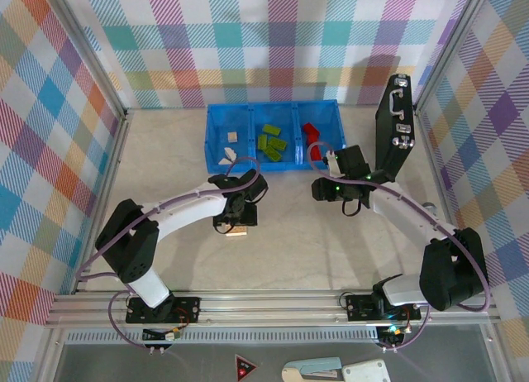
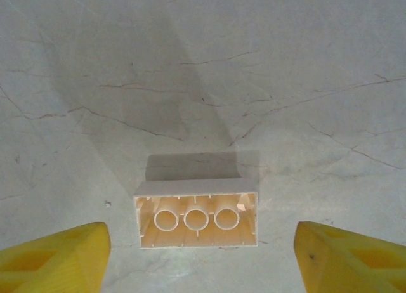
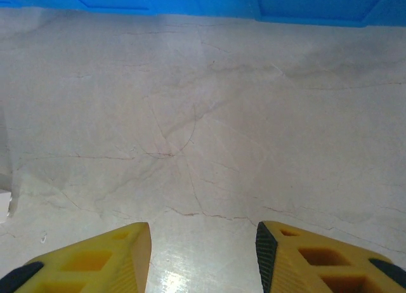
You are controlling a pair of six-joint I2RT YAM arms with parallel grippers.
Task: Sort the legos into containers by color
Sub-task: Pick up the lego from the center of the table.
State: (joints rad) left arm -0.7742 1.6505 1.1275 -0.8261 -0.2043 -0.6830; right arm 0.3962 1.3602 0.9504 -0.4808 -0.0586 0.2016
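A cream lego point(image 2: 196, 217) lies upside down on the table, its hollow underside with three tubes facing my left wrist camera. My left gripper point(image 2: 203, 262) is open, one yellow finger on each side of the brick and neither touching it. From above, that gripper point(image 1: 234, 220) hovers over the same lego point(image 1: 238, 231) in front of the blue tray point(image 1: 273, 169). Cream legos point(image 1: 229, 147) lie in the tray's left compartment, green legos point(image 1: 271, 142) in the middle one and red legos point(image 1: 312, 132) in the right one. My right gripper point(image 3: 203, 261) is open over bare table, also seen from above point(image 1: 324, 189).
A black case point(image 1: 395, 126) stands upright at the right, close beside the tray's right end and my right arm. The blue tray's front wall point(image 3: 190, 1) runs along the top of the right wrist view. Checked walls close in the table on three sides.
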